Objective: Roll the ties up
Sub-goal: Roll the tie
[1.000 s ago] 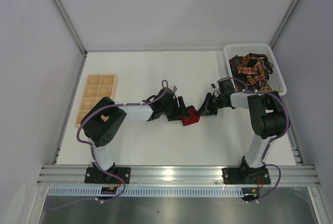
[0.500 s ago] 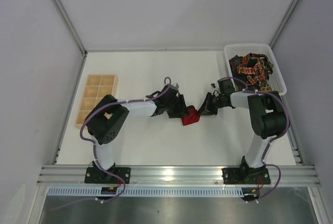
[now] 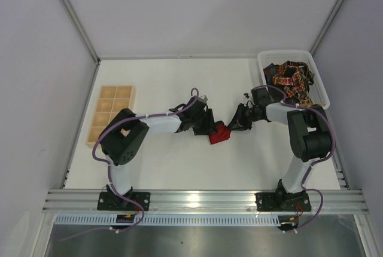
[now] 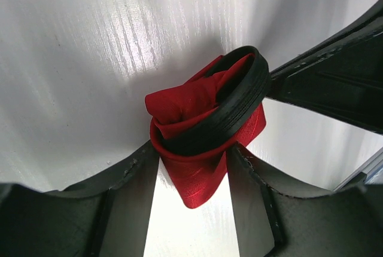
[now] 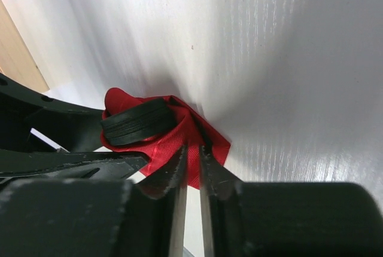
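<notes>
Red tie (image 3: 219,133) lies rolled at the middle of the table (image 3: 179,83). Left gripper (image 4: 191,150), at its 9 o'clock, clasps the roll's sides. Right gripper (image 5: 192,149), at 3 o'clock, has jaws a slit apart on a fold. Whether it grips cannot be told.

Risk: the smooth, finely ribbed cloth looks springy, so easing either hold would likely unwind the roll. The pointed tail lies loose.

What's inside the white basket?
A tangled heap of dark ties with red, orange and yellow patterns fills the basket. How many there are, and the basket's bottom, can't be seen: the heap covers them.
</notes>
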Robot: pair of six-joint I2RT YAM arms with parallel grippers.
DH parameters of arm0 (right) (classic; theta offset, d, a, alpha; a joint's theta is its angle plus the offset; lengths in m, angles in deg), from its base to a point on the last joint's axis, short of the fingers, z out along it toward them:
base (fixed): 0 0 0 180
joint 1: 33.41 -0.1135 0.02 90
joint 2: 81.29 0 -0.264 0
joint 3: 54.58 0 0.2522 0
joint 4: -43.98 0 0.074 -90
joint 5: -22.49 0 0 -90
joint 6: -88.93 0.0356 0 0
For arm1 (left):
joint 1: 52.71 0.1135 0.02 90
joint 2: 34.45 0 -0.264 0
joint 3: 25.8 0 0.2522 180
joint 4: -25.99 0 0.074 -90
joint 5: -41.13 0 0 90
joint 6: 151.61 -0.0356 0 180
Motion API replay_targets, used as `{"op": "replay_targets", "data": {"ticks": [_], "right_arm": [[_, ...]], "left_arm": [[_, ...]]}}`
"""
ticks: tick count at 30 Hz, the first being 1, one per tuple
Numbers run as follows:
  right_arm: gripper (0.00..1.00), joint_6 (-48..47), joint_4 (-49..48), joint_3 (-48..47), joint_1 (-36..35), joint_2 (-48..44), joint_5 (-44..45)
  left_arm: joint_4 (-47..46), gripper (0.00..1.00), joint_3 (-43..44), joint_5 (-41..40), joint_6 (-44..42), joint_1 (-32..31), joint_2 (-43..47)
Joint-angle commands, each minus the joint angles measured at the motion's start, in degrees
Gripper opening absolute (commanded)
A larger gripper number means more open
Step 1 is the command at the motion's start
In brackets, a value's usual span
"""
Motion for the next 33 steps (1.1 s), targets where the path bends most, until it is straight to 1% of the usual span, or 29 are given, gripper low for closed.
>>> {"op": "replay_targets", "data": {"ticks": [1,5,6,7,8,9,10,14,15,16,18,19,20,21,23,25,27,28,29,30,33], "right_arm": [[0.21,-1.76,2.65,-3.39,-0.38,-3.94,3.5],[0.34,-1.59,5.72,-5.15,-1.17,-6.75,7.81],[0.43,-1.59,7.56,-5.59,-1.52,-7.45,9.21],[0.51,-1.42,8.62,-6.12,-1.96,-8.85,12.7],[0.61,-1.24,9.76,-6.99,-2.31,-9.65,14.65],[0.99,-0.54,12.12,-7.52,-2.49,-10.27,16.59],[1.0,1.29,13.19,-7.88,-2.41,-11.49,18.35],[1.0,5.87,14.86,-8.58,-1.79,-13.87,17.92],[1.0,7.27,15.91,-9.8,-2.57,-14.22,20.1],[1.0,9.29,17.32,-10.86,-3.62,-14.49,26.73],[1.0,14.2,21.36,-13.66,-5.74,-14.49,30.29],[1.0,20.58,16.15,-10.2,-5.22,-15.45,19.96],[1.0,20.64,16.1,-10.16,-5.22,-15.46,19.86],[1.0,22.99,13.4,-9.38,-4.87,-16.15,18.73],[1.0,23.72,12.67,-9.11,-6.17,-17.38,22.29],[1.0,25.2,14.95,-9.99,-7.32,-17.74,26.52],[1.0,28.1,17.15,-10.17,-6.63,-16.43,25.32],[1.0,28.29,16.63,-9.9,-5.06,-14.68,20.35],[1.0,28.38,16.02,-9.64,-4.95,-13.45,18.99],[1.0,28.29,16.88,-10.25,-5.04,-12.39,18.46],[1.0,30.83,20.3,-12.18,-6.62,-9.57,21.26]], "left_arm": [[4.74,0.55,0.87,-2.0,-2.49,-0.39,-2.3],[4.83,0.55,0.96,-2.0,-2.75,-0.39,-2.48],[4.91,0.55,0.96,-2.0,-2.84,-0.39,-2.56],[4.83,0.55,0.96,-1.92,-2.93,-0.48,-2.56],[4.83,0.55,0.88,-2.0,-3.02,-0.39,-2.65],[4.91,0.55,0.87,-1.92,-3.02,-0.48,-2.74],[4.83,0.55,0.87,-1.83,-3.11,-0.39,-2.65],[4.83,0.55,0.7,-1.83,-3.37,-0.48,-2.92],[4.83,0.55,0.7,-1.74,-3.37,-0.39,-2.92],[4.83,0.55,0.7,-1.57,-3.37,-0.39,-3.09],[4.74,0.55,0.79,-1.48,-3.37,-0.39,-3.18],[4.83,0.55,1.13,-1.39,-3.54,-0.39,-3.44],[4.83,0.55,1.14,-1.3,-3.55,-0.39,-3.53],[4.74,0.55,1.23,-1.21,-3.55,-0.39,-3.53],[4.74,0.55,1.31,-1.21,-3.55,-0.39,-3.44],[4.65,0.55,1.4,-1.12,-3.55,-0.48,-3.36],[5.0,0.55,1.84,-1.04,-3.63,-0.48,-3.44],[5.09,0.55,1.93,-0.95,-3.72,-0.48,-3.53],[5.0,0.55,1.93,-0.95,-3.81,-0.48,-3.53],[5.0,0.55,1.93,-1.04,-3.72,-0.48,-3.36],[4.83,0.55,1.58,-1.12,-3.72,-0.48,-3.35]]}}
